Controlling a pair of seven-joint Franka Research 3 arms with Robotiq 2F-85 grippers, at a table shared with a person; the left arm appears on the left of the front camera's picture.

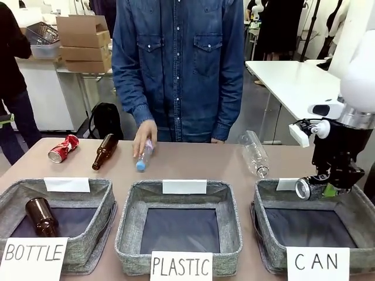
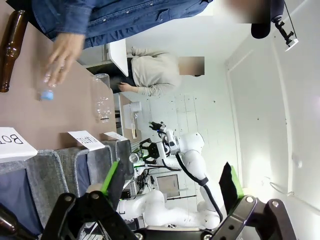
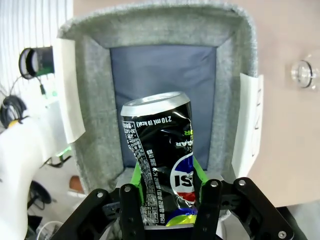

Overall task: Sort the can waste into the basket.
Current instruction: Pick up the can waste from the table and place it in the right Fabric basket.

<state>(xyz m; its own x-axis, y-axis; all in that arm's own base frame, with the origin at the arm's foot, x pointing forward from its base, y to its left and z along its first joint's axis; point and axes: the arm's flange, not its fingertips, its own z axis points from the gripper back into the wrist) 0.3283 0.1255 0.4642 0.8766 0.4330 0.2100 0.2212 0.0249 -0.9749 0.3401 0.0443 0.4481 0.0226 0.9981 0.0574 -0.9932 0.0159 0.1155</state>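
Note:
A dark blue-black and silver can (image 3: 162,160) stands between the green pads of my right gripper (image 3: 167,175), which is shut on it. The can (image 1: 304,188) hangs sideways over the far right part of the grey basket (image 1: 363,219) marked "CAN". Straight below it lies the dark bottom of that basket (image 3: 150,22), with nothing in it. A red dented can (image 1: 62,148) lies on the table at the far left. My left gripper (image 2: 170,172) is raised off the table and open, with nothing between its fingers.
The person's hand (image 1: 142,136) rests on a small plastic bottle (image 1: 143,157) with a blue cap. A brown bottle (image 1: 104,151) and a clear bottle (image 1: 255,153) lie on the table. The "PLASTIC" basket (image 1: 130,234) stands in the middle. The "BOTTLE" basket (image 1: 88,246) holds another brown bottle (image 1: 40,216).

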